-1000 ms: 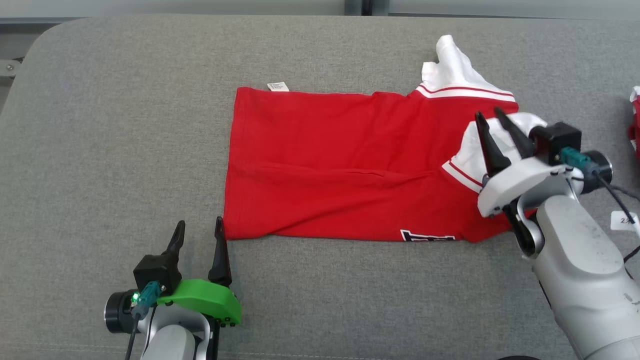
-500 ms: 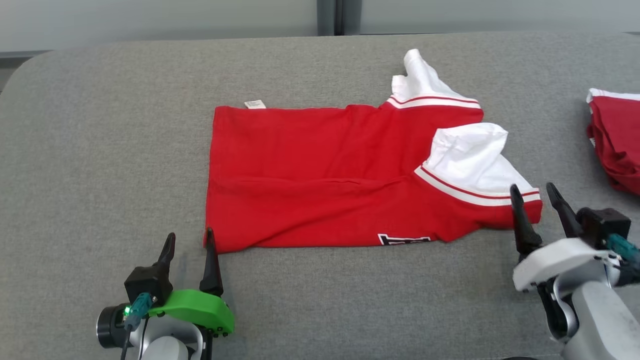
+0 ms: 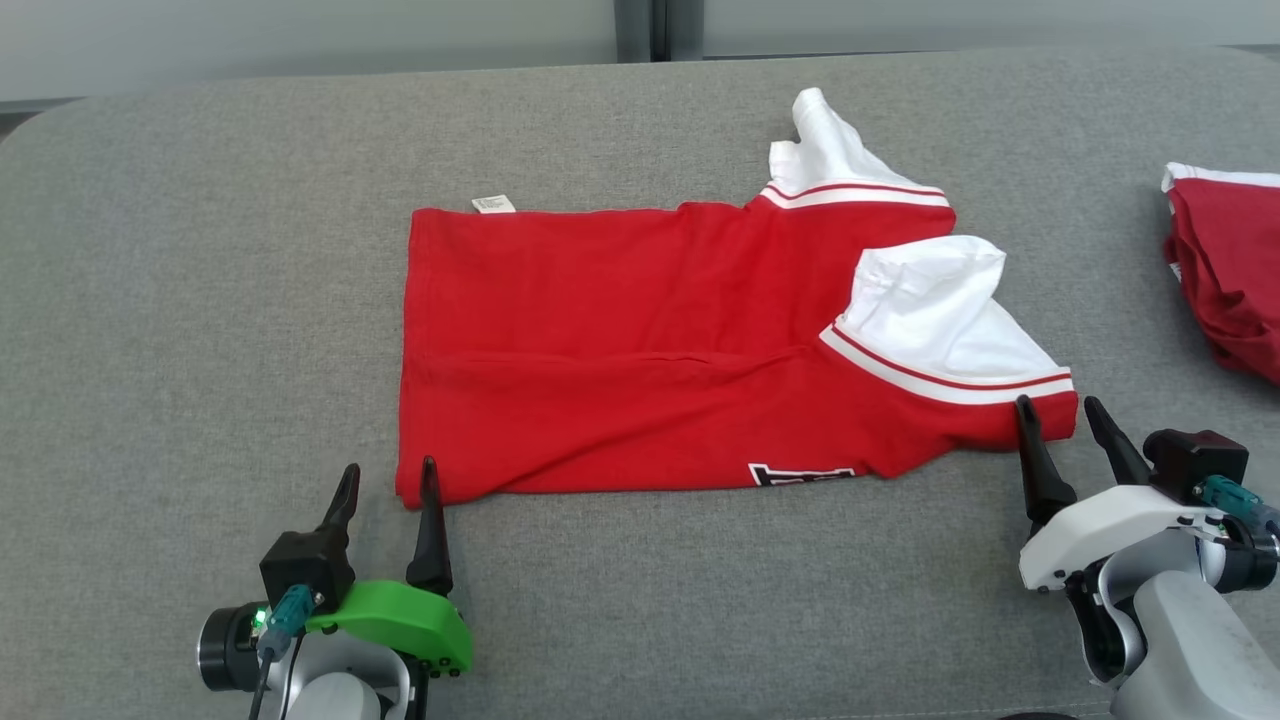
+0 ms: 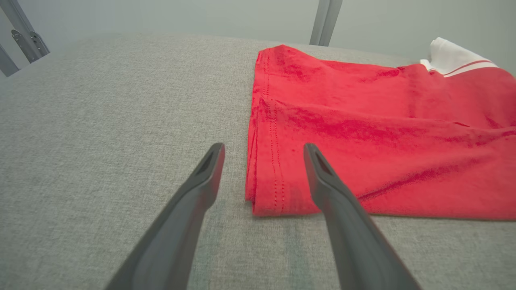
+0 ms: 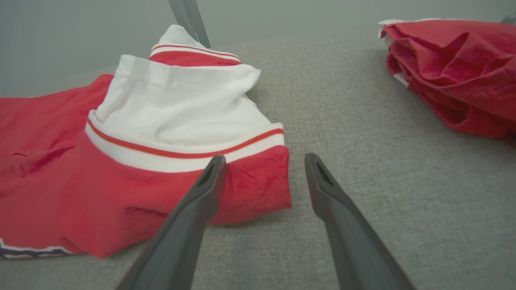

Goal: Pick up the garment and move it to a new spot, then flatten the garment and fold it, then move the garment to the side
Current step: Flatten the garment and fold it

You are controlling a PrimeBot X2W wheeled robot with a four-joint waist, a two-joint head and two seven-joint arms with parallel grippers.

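Folding step. Left hand and right hand, fingers apart, straddle near corners of the garment; next, likely pinch both.

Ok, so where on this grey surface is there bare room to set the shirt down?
The widest bare stretch of the grey surface lies left of the red shirt. A narrower strip runs along the near edge between the left gripper and right gripper. The right side is crowded: another red garment lies there.
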